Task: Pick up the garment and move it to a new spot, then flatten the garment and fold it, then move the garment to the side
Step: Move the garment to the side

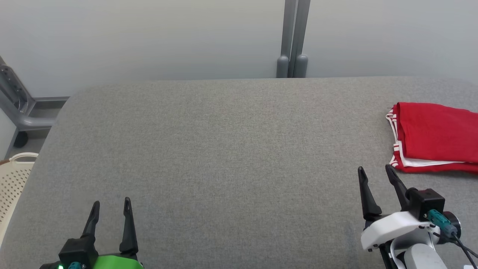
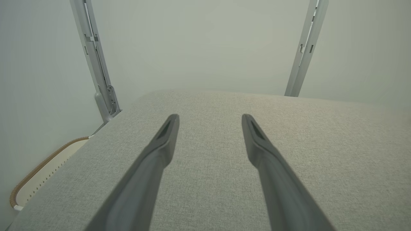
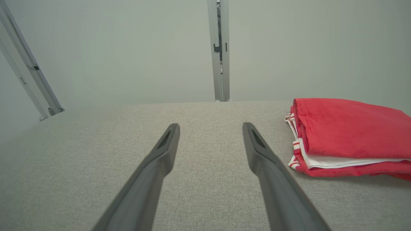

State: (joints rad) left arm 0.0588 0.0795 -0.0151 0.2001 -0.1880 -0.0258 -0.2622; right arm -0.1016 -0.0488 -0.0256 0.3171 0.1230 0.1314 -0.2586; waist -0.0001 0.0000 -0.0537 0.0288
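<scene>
- Off the left edge of the table (image 1: pixel 224 149) and lower than its top, we see a cream basket (image 1: pixel 15 179) with small holes in its side. In the left wrist view its rim is brown.
- Past the table's far-left corner, which is rounded, a grey metal frame (image 1: pixel 15 101) leans against the pale wall (image 1: pixel 149 37).
- The left gripper (image 1: pixel 112 201) hangs over the table's near-left part. Its two dark fingers are apart with nothing between them, and they point toward the table's far edge.
- Across the table's middle, we see flat grey cloth from the near edge to the straight far edge. This is the widest stretch of open room.
- Behind the table's far edge, a little right of its middle, two grey posts (image 1: pixel 293 37) stand close together against the wall.
- The right gripper (image 1: pixel 374 168) sits over the table's near-right part, tilted slightly toward the table's left. Its fingers are spread and grip nothing. Their tips are near the garment's near-left corner but apart from it.
- The garment (image 1: pixel 433 134) lies folded flat on the table's right side. It is red with white striped trim, and the layered trim edge faces the table's middle. Its right end runs out of the head view, so we cannot tell how close it lies to the table's right edge.
</scene>
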